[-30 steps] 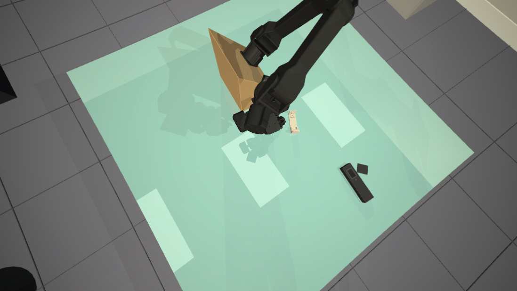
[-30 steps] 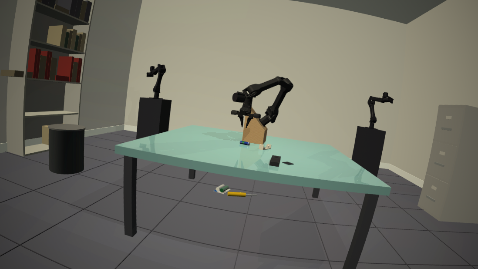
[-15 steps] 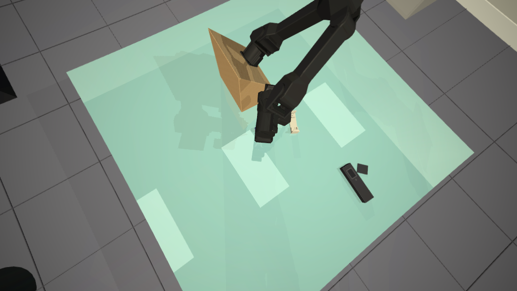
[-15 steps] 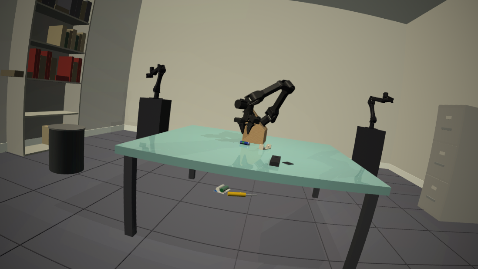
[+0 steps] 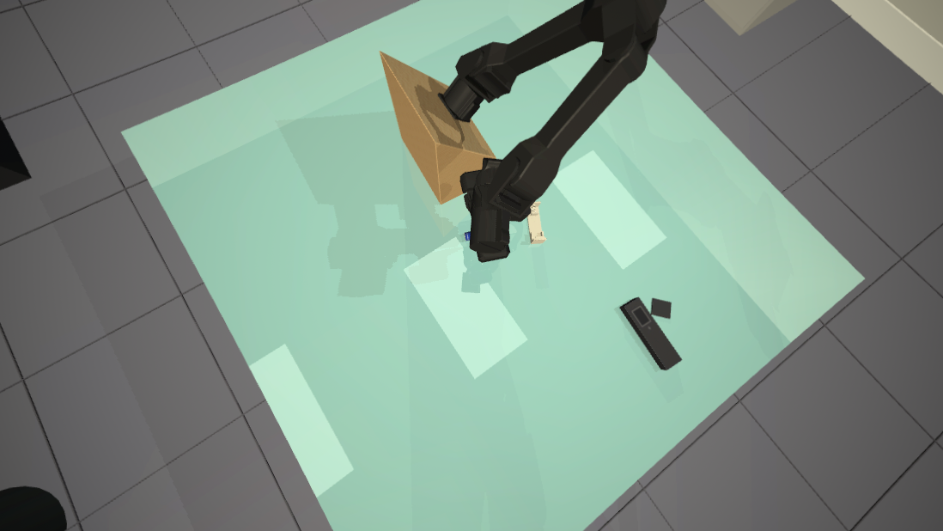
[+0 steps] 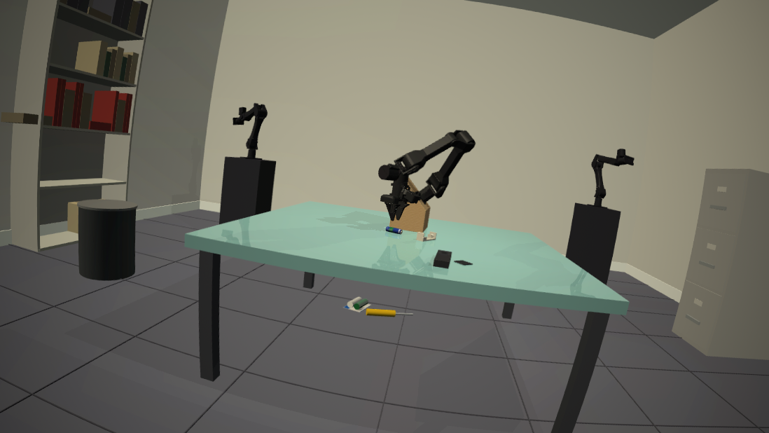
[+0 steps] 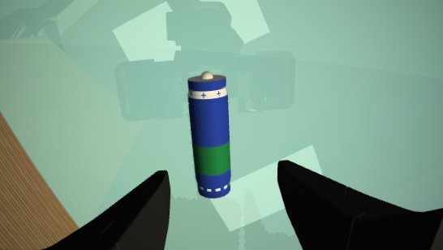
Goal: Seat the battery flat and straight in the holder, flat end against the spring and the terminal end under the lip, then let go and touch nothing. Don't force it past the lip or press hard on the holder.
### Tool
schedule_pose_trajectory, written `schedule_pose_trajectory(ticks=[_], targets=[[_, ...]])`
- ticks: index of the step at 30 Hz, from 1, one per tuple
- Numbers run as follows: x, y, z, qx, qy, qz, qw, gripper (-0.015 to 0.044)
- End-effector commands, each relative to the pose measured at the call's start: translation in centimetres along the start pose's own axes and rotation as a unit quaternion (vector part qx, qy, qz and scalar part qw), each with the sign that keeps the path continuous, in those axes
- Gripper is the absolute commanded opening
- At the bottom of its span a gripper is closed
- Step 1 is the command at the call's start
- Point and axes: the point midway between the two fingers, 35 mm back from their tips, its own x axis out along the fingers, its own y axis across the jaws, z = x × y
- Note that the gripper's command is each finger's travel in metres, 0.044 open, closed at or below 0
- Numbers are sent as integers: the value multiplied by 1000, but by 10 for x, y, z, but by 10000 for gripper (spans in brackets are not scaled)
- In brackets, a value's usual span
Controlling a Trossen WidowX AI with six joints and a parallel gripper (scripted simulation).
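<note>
The blue battery [image 5: 467,235] [image 6: 393,230] [image 7: 210,122] with a green band lies on its side on the table. In the wrist view its terminal end points to the top of the picture and its flat end to the bottom. My gripper [image 6: 395,218] [image 7: 223,175] is open and empty above the battery, which shows between and beyond the fingertips in the wrist view. The cream holder [image 5: 535,225] [image 6: 421,236] lies on the table to the right of the battery and is empty. It is out of the wrist view. In the top view the arm hides the fingers and most of the battery.
A wooden block with a sloped top [image 5: 422,142] [image 6: 418,216] [image 7: 24,183] stands close behind the battery and under the arm. A dark oblong device [image 5: 650,334] [image 6: 442,258] and a small dark plate [image 5: 660,308] [image 6: 463,262] lie on the table [image 5: 561,422] [image 6: 258,242] beyond the holder.
</note>
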Motion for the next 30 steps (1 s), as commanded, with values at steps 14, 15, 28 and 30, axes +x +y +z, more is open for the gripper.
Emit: schedule_pose_trajectory(ticks=[14, 15, 28, 30], targets=[[30, 3, 0, 4, -3, 4, 1000, 224], [32, 3, 0, 4, -3, 5, 1000, 224], [48, 4, 1, 3, -4, 5, 1000, 198], [48, 4, 1, 3, -4, 5, 1000, 145]])
